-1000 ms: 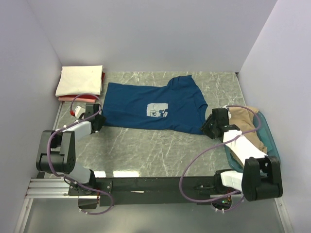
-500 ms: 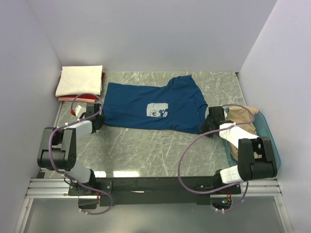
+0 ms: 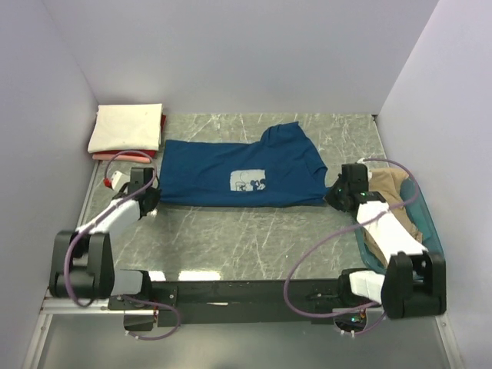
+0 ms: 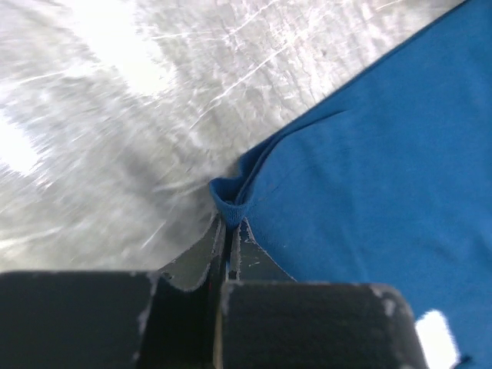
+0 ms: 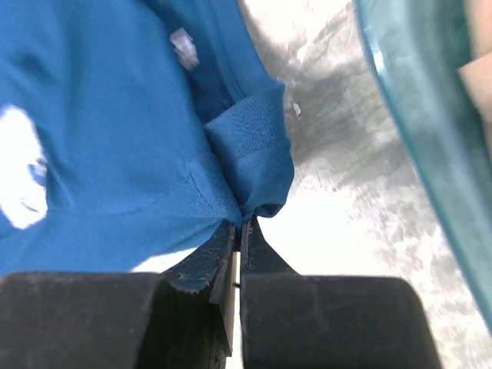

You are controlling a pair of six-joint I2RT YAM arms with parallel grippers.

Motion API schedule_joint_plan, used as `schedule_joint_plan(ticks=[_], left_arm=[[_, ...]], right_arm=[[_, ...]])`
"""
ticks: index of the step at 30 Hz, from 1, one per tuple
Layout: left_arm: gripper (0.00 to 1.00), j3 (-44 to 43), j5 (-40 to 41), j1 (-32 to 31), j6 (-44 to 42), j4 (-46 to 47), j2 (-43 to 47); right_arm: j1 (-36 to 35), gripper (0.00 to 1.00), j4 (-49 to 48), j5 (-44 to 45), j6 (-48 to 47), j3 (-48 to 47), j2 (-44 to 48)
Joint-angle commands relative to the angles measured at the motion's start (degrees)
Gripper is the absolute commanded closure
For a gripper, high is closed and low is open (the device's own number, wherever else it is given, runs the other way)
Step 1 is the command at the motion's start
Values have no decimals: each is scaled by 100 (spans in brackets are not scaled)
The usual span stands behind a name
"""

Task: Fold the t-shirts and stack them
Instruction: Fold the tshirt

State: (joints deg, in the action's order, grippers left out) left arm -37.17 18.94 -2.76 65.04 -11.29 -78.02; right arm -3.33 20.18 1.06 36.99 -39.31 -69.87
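Note:
The dark blue t-shirt (image 3: 242, 173) with a pale square print lies spread across the middle of the table. My left gripper (image 3: 147, 198) is shut on its near left corner, and in the left wrist view the jaws (image 4: 231, 224) pinch a small fold of blue hem (image 4: 227, 201). At the near right corner my right gripper (image 3: 332, 197) is shut too, its jaws (image 5: 242, 221) clamped on bunched blue cloth (image 5: 246, 154). A folded cream t-shirt (image 3: 127, 127) sits on a red one (image 3: 101, 156) at the back left. A tan t-shirt (image 3: 384, 184) lies in the tub.
The teal plastic tub (image 3: 427, 219) stands at the right edge of the table, close beside the right arm; its rim (image 5: 407, 100) shows in the right wrist view. Pale walls close in the table on three sides. Marble tabletop (image 3: 246, 238) lies between shirt and arm bases.
Both grippers have shut on the blue shirt's near corners. The shirt's near edge has drawn up, so it looks narrower front to back. Both arms shifted slightly.

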Motion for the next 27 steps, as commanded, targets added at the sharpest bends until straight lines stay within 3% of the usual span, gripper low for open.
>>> schedule_joint_plan(ticks=[1,6,14,17,20,21,23,24,27], left_arm=[[99,148,435,74,9,-602,741],[99,543,558,74,132,-1147,1683],[99,1448,611,74,597,-2033,3494],[94,1720,445,74,782,-2106,4030],[73,1818,418,74,967,-2246,4338],[58,1801,409,74,958,-2307,4391],[42,1661,426,74,906,-2395,4471],[38,1582,461,74,880,-2430,4479],[31,1204,444,74,608,-2300,4418]], right_arm=[[184,100,468,115,-192,81,640],[377,100,960,-88,-236,292,1501],[474,100,1549,-1186,185,749,2661],[474,100,1751,-1354,282,907,3179],[474,99,1936,-1617,326,978,3426],[474,98,1963,-1696,309,969,3462],[474,82,2024,-1907,221,934,3576],[474,64,2033,-1943,195,873,3594],[474,41,2104,-1890,54,697,3629]])
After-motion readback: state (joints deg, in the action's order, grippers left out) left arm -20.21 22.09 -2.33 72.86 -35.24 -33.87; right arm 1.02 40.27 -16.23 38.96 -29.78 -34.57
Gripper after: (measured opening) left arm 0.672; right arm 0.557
